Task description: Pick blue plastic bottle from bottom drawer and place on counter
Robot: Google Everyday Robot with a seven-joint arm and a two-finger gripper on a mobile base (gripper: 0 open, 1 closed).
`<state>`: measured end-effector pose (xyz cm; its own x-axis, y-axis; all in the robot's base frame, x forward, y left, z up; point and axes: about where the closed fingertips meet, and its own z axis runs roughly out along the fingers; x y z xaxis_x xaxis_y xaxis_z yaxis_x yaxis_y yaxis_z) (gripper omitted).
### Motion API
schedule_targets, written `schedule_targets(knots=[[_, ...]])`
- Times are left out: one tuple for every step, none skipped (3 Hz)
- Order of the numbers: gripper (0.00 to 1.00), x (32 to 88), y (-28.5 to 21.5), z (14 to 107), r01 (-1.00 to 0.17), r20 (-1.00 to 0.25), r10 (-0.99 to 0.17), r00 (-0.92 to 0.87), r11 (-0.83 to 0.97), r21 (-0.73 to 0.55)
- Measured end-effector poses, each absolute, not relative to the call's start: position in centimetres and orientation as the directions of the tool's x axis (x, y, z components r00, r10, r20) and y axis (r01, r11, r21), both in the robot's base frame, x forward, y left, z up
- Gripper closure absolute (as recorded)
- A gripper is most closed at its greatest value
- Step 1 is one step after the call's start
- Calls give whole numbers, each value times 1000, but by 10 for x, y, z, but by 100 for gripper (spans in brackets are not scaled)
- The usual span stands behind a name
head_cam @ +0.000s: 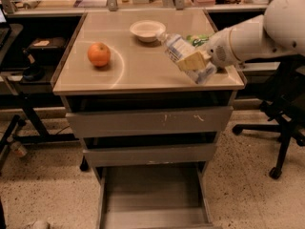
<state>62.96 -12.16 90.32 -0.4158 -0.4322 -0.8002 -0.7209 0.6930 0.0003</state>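
In the left half of the frame, an orange round fruit point(98, 54) is seen resting on the counter point(143, 68), with a faint white arc beside it. At the lower centre, the bottom drawer point(152, 192) is pulled out, and only its bare grey floor is shown. Above it, a shut drawer front point(150, 121) marked with white scratches is seen. A white bowl point(147, 30) is set near the counter's far edge. Just right of it, the bottle point(175, 46) is held tilted over the counter's right part, cap to the upper left; whether its lower end touches the surface cannot be told. The gripper point(193, 61) is closed around the bottle's middle. A green bag point(199, 39) is partly hidden behind the bottle. At the right edge, a black chair point(281, 128) is seen on the floor.
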Motion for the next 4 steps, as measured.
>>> schedule_targets(knots=[[100, 660, -103, 910, -753, -794, -455, -403, 658, 5], [100, 683, -79, 902, -782, -781, -471, -410, 622, 35], [100, 700, -58, 893, -801, -771, -479, -420, 595, 67], [100, 713, -41, 883, -815, -761, -487, -428, 573, 92]])
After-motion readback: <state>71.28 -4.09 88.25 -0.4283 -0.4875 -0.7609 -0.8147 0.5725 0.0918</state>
